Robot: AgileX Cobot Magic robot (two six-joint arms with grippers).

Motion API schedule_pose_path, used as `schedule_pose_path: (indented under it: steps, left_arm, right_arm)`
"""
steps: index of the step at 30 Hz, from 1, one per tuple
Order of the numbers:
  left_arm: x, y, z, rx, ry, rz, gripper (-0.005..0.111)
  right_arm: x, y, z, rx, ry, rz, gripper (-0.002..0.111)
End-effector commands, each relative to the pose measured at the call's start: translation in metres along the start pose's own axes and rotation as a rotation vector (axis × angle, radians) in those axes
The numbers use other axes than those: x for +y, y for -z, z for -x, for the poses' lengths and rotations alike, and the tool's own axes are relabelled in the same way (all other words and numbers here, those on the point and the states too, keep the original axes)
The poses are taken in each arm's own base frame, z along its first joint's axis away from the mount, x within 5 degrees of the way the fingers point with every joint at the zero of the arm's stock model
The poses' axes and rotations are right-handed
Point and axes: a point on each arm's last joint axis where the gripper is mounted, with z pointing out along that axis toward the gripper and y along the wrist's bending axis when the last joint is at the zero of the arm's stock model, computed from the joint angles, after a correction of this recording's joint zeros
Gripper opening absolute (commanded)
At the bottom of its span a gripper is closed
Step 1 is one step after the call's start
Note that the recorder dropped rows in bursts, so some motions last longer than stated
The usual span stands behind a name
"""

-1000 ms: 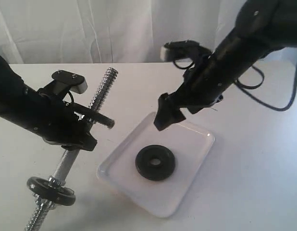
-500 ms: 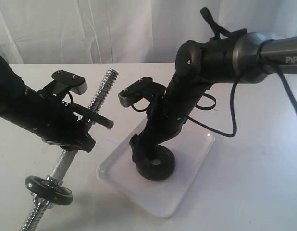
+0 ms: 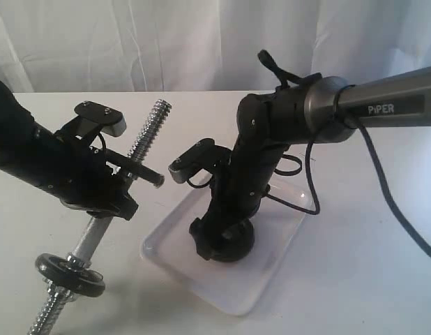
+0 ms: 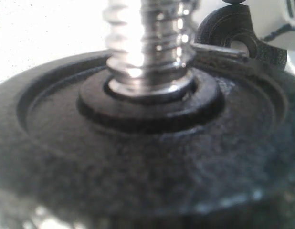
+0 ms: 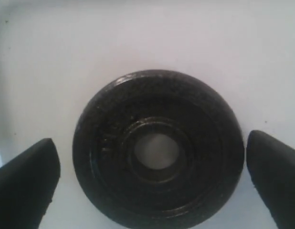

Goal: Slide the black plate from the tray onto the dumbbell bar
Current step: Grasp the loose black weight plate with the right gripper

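On the tray, wrist view alone shows right tool gaping astride black plate.

**L hand gripping, R hand spread wide**

L arm is stretching in low from the left edge of the ext. view, forearm slanting down toward centre. L hand is gripping the dumbbell bar and holding it tilted. R arm is reaching in from the right, w/ the wrist bending steeply downward. R hand is pointing down, fingers standing wide apart.
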Motion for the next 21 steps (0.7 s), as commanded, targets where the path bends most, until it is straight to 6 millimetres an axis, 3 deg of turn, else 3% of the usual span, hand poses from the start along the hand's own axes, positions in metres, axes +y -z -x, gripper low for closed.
schedule_pose_path:
  steps: [1,13,17,21]
  left_arm:
    - [-0.002,0.022,0.018,-0.151,0.016,0.036,0.000]
    - [-0.001,0.022,0.019,-0.154,0.010,0.043,0.000]
    - [-0.001,0.022,0.018,-0.153,0.008,0.044,0.000]
    - [-0.001,0.022,0.018,-0.153,0.008,0.044,0.000]
  right_arm:
    - [0.006,-0.006,0.002,0.033,0.024,-0.031,0.104]
    - [0.018,-0.033,0.002,0.099,0.031,-0.083,0.099]
    - [0.016,-0.032,0.000,0.124,0.052,-0.103,0.091]
    - [0.015,-0.032,-0.002,0.148,0.068,-0.110,0.076]
